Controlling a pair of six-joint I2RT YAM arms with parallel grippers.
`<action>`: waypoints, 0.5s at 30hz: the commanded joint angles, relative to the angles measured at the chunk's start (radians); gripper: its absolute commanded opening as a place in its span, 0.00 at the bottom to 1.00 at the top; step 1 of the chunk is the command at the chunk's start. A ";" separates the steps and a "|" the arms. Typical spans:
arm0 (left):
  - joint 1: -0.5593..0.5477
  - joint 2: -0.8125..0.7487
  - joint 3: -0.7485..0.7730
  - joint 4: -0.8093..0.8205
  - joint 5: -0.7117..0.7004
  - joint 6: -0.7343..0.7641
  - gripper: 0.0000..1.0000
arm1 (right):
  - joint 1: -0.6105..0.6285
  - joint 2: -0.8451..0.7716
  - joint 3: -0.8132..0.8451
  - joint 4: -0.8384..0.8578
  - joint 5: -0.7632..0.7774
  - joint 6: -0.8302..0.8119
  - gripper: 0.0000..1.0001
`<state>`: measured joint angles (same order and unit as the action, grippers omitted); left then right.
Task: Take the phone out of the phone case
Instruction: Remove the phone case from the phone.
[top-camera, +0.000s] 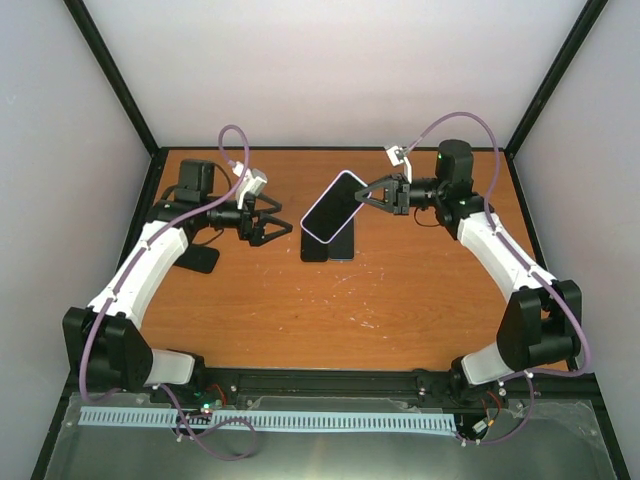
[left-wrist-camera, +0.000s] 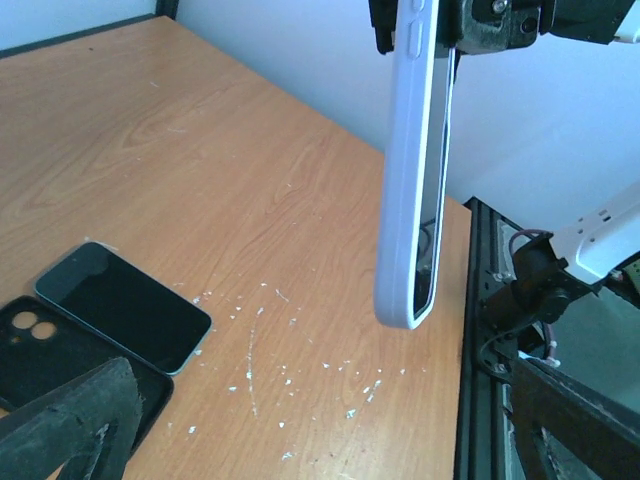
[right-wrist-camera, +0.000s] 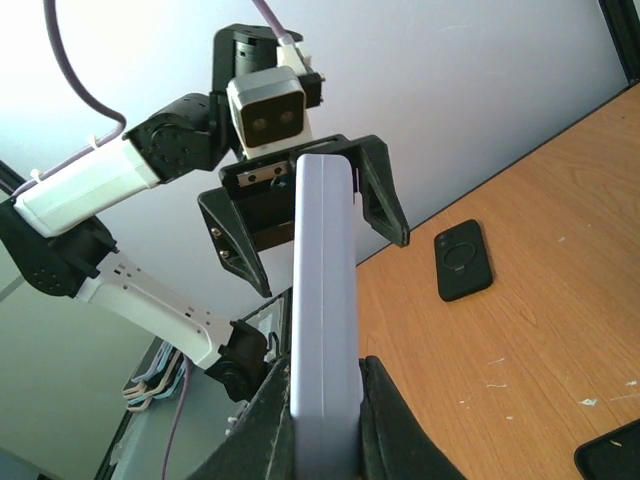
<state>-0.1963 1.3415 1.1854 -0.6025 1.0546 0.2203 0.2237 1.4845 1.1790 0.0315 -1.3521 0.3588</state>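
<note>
My right gripper (top-camera: 368, 193) is shut on a phone in a lavender case (top-camera: 335, 205) and holds it tilted in the air above the table's middle. In the right wrist view the case's edge (right-wrist-camera: 325, 300) stands between my two fingers (right-wrist-camera: 262, 425). In the left wrist view the cased phone (left-wrist-camera: 415, 170) hangs upright, screen facing right, clear of the table. My left gripper (top-camera: 283, 228) is open and empty, just left of the phone and apart from it. It also shows in the right wrist view (right-wrist-camera: 300, 215), jaws spread behind the case.
A bare dark phone (left-wrist-camera: 125, 305) and an empty black case (left-wrist-camera: 40, 345) lie side by side on the wooden table (top-camera: 400, 300) below the held phone. Another black case with a ring (right-wrist-camera: 463, 260) lies at the left. White specks dot the tabletop.
</note>
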 joint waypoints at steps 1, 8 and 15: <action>0.001 0.006 -0.019 0.003 0.067 0.011 1.00 | -0.001 -0.044 0.027 0.029 -0.040 -0.011 0.03; 0.000 0.029 -0.015 0.026 0.058 -0.020 0.99 | 0.012 -0.042 0.026 0.036 -0.032 -0.002 0.03; -0.009 0.043 -0.012 0.030 0.032 -0.030 0.97 | 0.055 -0.041 0.030 0.031 -0.023 -0.002 0.03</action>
<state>-0.1993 1.3773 1.1652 -0.5983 1.0832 0.1986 0.2657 1.4723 1.1790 0.0334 -1.3556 0.3565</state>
